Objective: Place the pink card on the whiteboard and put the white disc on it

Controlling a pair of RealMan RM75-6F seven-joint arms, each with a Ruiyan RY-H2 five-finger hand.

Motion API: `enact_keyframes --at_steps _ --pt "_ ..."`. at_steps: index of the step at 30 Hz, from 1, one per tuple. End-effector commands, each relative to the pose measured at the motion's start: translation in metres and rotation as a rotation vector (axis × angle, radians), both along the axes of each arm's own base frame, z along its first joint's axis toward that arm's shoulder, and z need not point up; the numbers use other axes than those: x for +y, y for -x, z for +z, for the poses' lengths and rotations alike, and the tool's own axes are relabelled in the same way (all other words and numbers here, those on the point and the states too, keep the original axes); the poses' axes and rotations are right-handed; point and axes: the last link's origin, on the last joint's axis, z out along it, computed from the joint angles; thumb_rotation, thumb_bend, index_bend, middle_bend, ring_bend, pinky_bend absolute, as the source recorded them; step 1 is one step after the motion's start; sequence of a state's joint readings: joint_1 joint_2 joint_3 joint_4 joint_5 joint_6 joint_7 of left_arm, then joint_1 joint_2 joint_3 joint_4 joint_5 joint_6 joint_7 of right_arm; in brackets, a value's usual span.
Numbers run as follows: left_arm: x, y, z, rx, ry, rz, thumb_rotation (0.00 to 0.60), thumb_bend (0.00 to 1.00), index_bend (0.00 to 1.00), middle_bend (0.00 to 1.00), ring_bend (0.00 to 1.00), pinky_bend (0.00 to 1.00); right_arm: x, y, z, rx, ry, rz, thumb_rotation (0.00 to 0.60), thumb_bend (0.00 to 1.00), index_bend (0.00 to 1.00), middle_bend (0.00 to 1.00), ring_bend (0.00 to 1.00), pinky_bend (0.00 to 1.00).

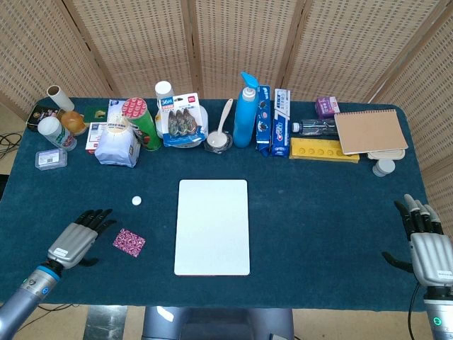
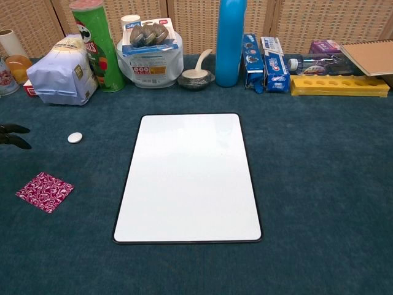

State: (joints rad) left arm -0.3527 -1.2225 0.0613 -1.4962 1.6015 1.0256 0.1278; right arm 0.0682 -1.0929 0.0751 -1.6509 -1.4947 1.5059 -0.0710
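Note:
A pink patterned card lies flat on the blue cloth, left of the whiteboard. A small white disc sits on the cloth above the card. My left hand hovers just left of the card, fingers spread, holding nothing; only its fingertips show at the chest view's left edge. My right hand hovers open at the table's far right edge, far from both objects.
Along the back stand a white bag, a green can, a blue bottle, boxes, a yellow tray and a notebook. Jars and a small box sit at the back left.

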Motion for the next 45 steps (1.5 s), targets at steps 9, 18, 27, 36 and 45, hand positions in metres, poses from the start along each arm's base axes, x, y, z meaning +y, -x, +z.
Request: enact_keyframes --at_steps 9,18,27,36,45 --pt "0.006 -0.02 -0.029 0.013 0.053 -0.023 0.6 0.25 0.22 0.0 0.0 0.06 0.002 0.002 0.008 -0.023 0.016 -0.007 0.6 0.0 0.0 0.0 0.0 0.0" --pt "0.011 -0.028 -0.038 0.024 0.066 -0.006 0.6 0.23 0.22 0.0 0.0 0.06 0.003 0.003 0.01 -0.027 0.019 -0.01 0.6 0.0 0.0 0.0 0.0 0.0" --pt "0.013 -0.028 -0.045 0.031 0.053 0.015 0.6 0.19 0.29 0.0 0.0 0.06 0.003 0.003 0.009 -0.03 0.015 -0.012 0.6 0.0 0.0 0.0 0.0 0.0" --pt "0.019 -0.028 -0.046 0.028 0.027 0.03 0.6 0.18 0.29 0.0 0.0 0.06 0.004 0.004 0.01 -0.034 0.012 -0.018 0.6 0.0 0.0 0.0 0.0 0.0" --pt "0.022 -0.027 -0.049 0.031 0.028 0.049 0.6 0.18 0.29 0.0 0.0 0.06 0.003 0.004 0.009 -0.04 0.005 -0.023 0.6 0.0 0.0 0.0 0.0 0.0"
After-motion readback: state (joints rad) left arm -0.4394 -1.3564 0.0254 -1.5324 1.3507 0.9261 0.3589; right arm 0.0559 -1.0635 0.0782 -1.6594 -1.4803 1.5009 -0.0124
